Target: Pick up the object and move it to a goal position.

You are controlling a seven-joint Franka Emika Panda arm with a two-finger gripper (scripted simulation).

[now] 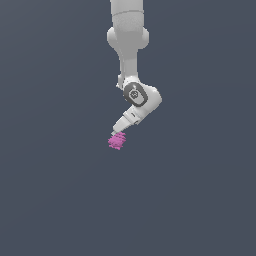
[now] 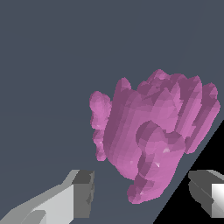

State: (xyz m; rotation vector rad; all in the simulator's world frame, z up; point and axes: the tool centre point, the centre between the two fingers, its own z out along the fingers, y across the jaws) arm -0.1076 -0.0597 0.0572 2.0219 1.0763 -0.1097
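Approach nearly finished, grasp and carry to the goal left to do.

The white, angular two-fingered gripper (image 2: 142, 192) of the white robot arm is tilted down onto the tiny magenta-pink, lumpy, ridged, irregular, blob-like object (image 2: 153, 135), which sits on the plain dark grey-blue surface (image 1: 60, 190). In the wrist view the grey-tipped fingers (image 2: 83, 192) stand wide apart, one to either side of the blob's near end, with clear gaps showing between each pad and the pink ridges, so nothing is gripped yet. Most of the object lies just beyond the fingertips rather than fully between them. In the exterior view the gripper's tip (image 1: 119, 131) is right at the object's upper edge; I cannot tell whether they touch. I judge that a little more reach, the squeeze, the lift and the whole transfer remain. No goal marker is visible.
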